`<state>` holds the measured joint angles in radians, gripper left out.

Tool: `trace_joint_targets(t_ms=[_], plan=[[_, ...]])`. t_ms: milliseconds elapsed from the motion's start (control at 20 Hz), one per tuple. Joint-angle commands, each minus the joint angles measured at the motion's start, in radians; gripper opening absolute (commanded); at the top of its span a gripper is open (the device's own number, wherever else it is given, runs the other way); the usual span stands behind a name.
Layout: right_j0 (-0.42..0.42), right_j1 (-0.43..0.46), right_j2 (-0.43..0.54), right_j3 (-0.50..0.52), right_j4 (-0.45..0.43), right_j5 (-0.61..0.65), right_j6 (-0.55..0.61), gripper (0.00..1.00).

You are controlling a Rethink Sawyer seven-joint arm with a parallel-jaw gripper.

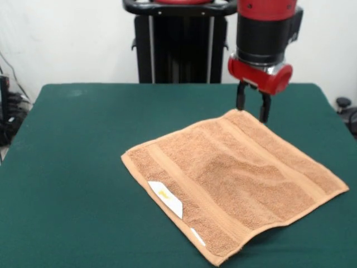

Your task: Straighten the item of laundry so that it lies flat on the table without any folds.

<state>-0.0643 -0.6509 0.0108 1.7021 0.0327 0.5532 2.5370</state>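
Towel, near corner: I see the towel (pixel 234 184) closest to my camera, its lowest corner lifted a little off the cloth, with a dark shadow under that edge.
Towel, material: orange-tan terry, looped and fuzzy, roughly rectangular and set at an angle so it reads as a diamond.
Label: a small white label (pixel 165 198) sits on the near left edge, with a faint yellow mark on it; a second sliver of white shows further along the same edge.
Towel, bands: flatter woven bands run parallel to the near left edge and again along the far right side.
Towel, lie: mostly spread out, but I see soft ripples across the middle, so it is not fully flat.
Towel, place: right of centre on the table, towards the near side.
Table: the table (pixel 72 167) is covered in dark green cloth, smooth and matte, far larger than the towel.
Gripper: the gripper (pixel 252 108) hangs at the towel's far corner, two thin black fingers (pixel 264 109) pointing straight down with a gap between them, so I read it as parted; nothing is held. The tips appear at the corner's edge; I cannot tell whether they touch the fabric.
Arm: a red wrist under a black cylinder and a red upper section, coming down upright from the top.
Pedestal: the black pedestal (pixel 178 47) stands behind the far edge, against a white wall.
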Motion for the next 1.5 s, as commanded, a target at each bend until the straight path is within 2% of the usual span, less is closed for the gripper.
trace_joint_targets(t_ms=[50, 200, 350, 600, 800, 1050, 1400, 1500], plan=[[0.037, 0.022, 0.058, 0.016, -0.012, 0.074, 0.024, 1.00], [0.042, 0.141, 0.043, 0.018, -0.062, -0.082, 0.031, 1.00], [0.070, 0.209, 0.002, -0.001, -0.098, -0.136, 0.045, 1.00], [0.089, 0.210, -0.048, 0.045, -0.136, -0.203, 0.067, 1.00], [0.127, 0.241, -0.116, 0.035, -0.154, -0.241, 0.106, 1.00], [0.154, 0.248, -0.188, 0.031, -0.170, -0.206, 0.097, 1.00], [0.064, 0.204, -0.119, 0.083, -0.194, -0.138, -0.012, 1.00], [-0.004, 0.208, -0.066, 0.100, -0.210, -0.140, -0.064, 1.00]])
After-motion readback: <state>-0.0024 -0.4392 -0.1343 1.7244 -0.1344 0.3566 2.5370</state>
